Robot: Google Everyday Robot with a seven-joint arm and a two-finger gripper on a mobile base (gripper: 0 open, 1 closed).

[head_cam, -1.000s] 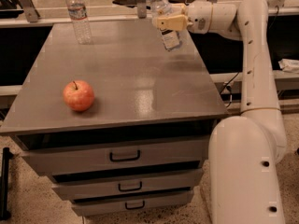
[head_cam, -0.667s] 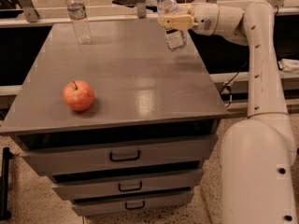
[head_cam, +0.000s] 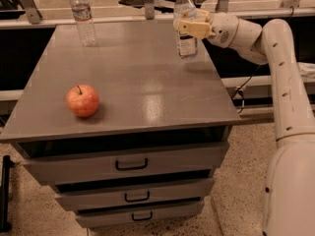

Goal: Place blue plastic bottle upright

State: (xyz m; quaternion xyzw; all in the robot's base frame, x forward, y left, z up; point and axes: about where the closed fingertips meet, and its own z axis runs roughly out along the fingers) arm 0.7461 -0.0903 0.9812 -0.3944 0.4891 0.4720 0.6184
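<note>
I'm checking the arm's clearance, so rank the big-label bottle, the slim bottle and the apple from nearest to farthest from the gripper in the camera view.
1. blue plastic bottle: held in the gripper, at the table's back right.
2. slim bottle: back left corner.
3. apple: front left.

A grey desk with a smooth, faintly glossy top fills the middle of the view. A red apple with a short dark stem sits on it near the front left corner, a little in from the front edge. A slim clear water bottle with a white cap and a narrow band label stands upright at the far left corner, well apart from the apple. Under the front edge are three stacked drawers, each with a dark handle. The speckled floor shows beside the right edge. The pincer hangs over the far right corner.
</note>
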